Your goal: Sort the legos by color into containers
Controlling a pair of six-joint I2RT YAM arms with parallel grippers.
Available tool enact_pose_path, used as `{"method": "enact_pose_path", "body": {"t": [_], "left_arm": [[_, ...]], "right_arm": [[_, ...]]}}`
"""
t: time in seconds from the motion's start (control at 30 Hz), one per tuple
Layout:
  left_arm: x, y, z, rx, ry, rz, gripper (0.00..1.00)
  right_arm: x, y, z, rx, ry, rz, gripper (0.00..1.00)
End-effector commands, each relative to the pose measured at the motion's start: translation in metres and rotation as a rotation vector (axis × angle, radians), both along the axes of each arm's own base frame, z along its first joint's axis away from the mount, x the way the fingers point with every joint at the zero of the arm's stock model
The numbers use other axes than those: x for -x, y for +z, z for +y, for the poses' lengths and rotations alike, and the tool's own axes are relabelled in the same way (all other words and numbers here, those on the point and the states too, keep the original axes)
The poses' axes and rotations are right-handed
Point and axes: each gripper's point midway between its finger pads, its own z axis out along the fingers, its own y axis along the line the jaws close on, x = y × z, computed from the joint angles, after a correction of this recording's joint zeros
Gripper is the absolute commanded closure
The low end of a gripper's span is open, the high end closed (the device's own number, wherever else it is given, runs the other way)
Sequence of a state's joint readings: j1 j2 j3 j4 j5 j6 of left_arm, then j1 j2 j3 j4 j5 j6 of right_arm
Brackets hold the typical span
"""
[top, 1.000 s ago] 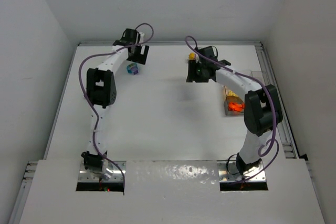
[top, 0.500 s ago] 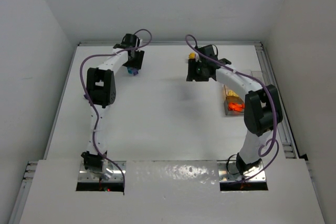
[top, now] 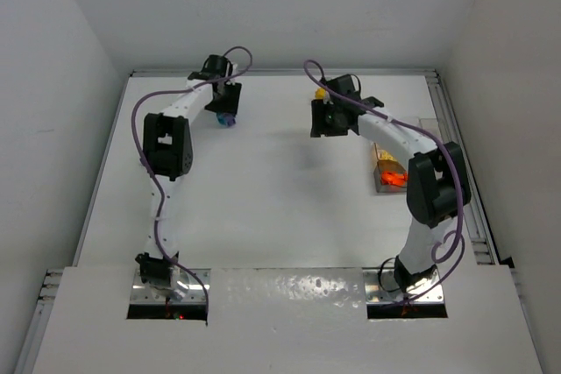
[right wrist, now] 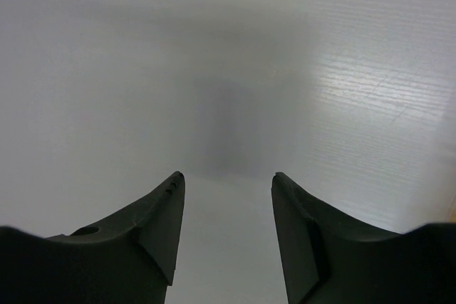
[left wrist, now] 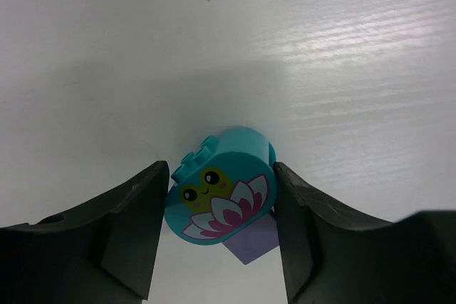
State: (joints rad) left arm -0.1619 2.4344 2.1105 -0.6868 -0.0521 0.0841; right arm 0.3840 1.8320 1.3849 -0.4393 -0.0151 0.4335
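left wrist: purple brick (left wrist: 251,245) mostly hidden behind teal brick (left wrist: 221,186), my left fingers (left wrist: 121,240) cut by bottom edge | top: container (top: 382,164) partly under my right arm (top: 394,133), orange legos (top: 394,179) inside too small to count | right wrist: far table (right wrist: 214,19) blurred

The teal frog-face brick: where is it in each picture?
Top external: brick at the table's far left, under the left gripper.
Left wrist: low centre, between the fingers.
Right wrist: not in it.
Shared landmark: the left gripper's dark fingers.
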Motion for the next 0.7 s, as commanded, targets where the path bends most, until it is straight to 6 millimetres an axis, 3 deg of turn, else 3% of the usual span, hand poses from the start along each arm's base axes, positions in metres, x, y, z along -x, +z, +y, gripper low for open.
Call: {"method": "enact_pose_path", "body": {"t": [0.0,0.03,0.1,0.13,0.2,0.23,0.27,0.33,0.37,0.4,0.47,0.5,0.67], "left_arm": [[-0.006,0.087,-0.026,0.174,-0.028,-0.130,1.00],[-0.006,0.118,-0.030,0.206,-0.037,-0.185,1.00],[-0.005,0.152,-0.039,0.277,-0.032,-0.239,1.00],[0.001,0.178,-0.040,0.299,-0.030,-0.282,1.00],[0.005,0.198,-0.041,0.340,0.015,-0.316,1.00],[0.011,0.218,-0.038,0.355,0.041,-0.351,1.00],[0.014,0.214,-0.037,0.363,0.069,-0.344,1.00],[0.024,0.230,-0.034,0.410,0.150,-0.366,1.00],[0.029,0.222,-0.036,0.446,0.191,-0.342,1.00],[0.033,0.223,-0.038,0.465,0.208,-0.335,1.00],[0.042,0.225,-0.044,0.514,0.255,-0.308,1.00],[0.045,0.221,-0.046,0.524,0.269,-0.289,1.00],[0.050,0.215,-0.057,0.550,0.294,-0.260,1.00]], "right_arm": [[-0.005,0.044,0.030,0.026,0.129,-0.129,0.48],[-0.008,0.055,0.039,0.044,0.154,-0.169,0.48],[-0.007,0.073,0.068,0.065,0.209,-0.266,0.46],[-0.008,0.079,0.079,0.032,0.210,-0.296,0.46],[-0.016,0.111,0.116,-0.208,0.158,-0.383,0.45],[-0.013,0.100,0.120,-0.274,0.121,-0.376,0.44],[-0.027,0.136,0.137,-0.479,0.043,-0.477,0.44],[-0.033,0.137,0.148,-0.608,-0.031,-0.507,0.44],[-0.037,0.152,0.158,-0.693,-0.061,-0.534,0.44],[-0.048,0.155,0.167,-0.712,-0.075,-0.540,0.44],[-0.052,0.161,0.183,-0.735,-0.048,-0.536,0.43],[-0.054,0.174,0.190,-0.752,-0.029,-0.556,0.43],[-0.057,0.180,0.203,-0.770,-0.002,-0.599,0.39]]}}
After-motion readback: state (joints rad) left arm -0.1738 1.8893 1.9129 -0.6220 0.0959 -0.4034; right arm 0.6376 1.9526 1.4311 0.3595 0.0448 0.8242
